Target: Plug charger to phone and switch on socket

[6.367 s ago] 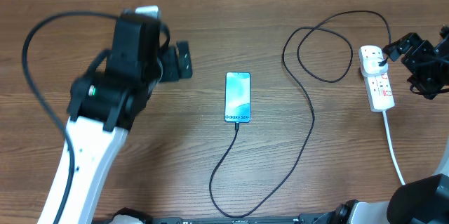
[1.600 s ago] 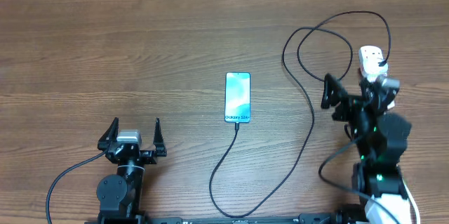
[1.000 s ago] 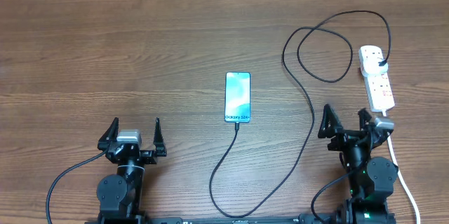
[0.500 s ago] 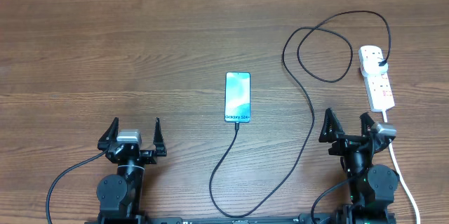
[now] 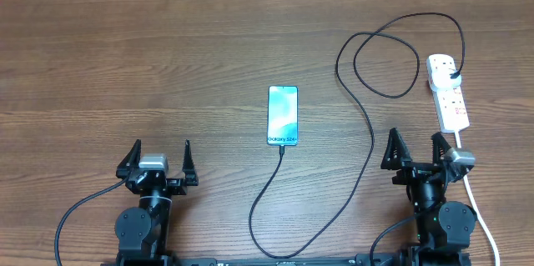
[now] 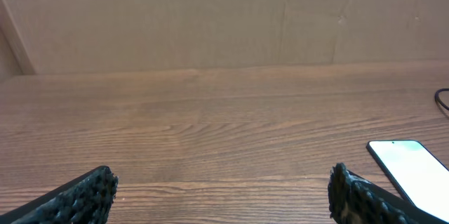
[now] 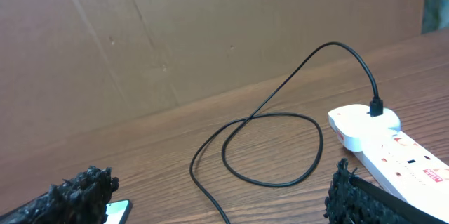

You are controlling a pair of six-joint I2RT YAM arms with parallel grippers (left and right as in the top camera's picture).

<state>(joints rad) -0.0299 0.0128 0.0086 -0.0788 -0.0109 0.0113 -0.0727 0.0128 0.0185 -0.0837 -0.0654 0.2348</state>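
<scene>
The phone [image 5: 283,115] lies screen-up and lit at the table's middle, with the thin black charger cable [image 5: 367,124] plugged into its bottom edge. The cable loops right and back up to a black connector in the white charger plug seated in the white socket strip [image 5: 448,92] at the right. My left gripper [image 5: 161,154] is open and empty at the front left, well left of the phone [image 6: 410,175]. My right gripper [image 5: 415,147] is open and empty at the front right, just below the strip [image 7: 393,147], with the cable loop [image 7: 270,147] ahead of it.
The strip's white cord [image 5: 470,184] runs down past my right arm to the table's front edge. A brown wall [image 6: 210,20] stands behind the far edge of the wooden table [image 5: 125,57].
My right arm has pulled back from the socket strip to the front right edge and settled there, gripper open. The left arm has not moved in the last second.
</scene>
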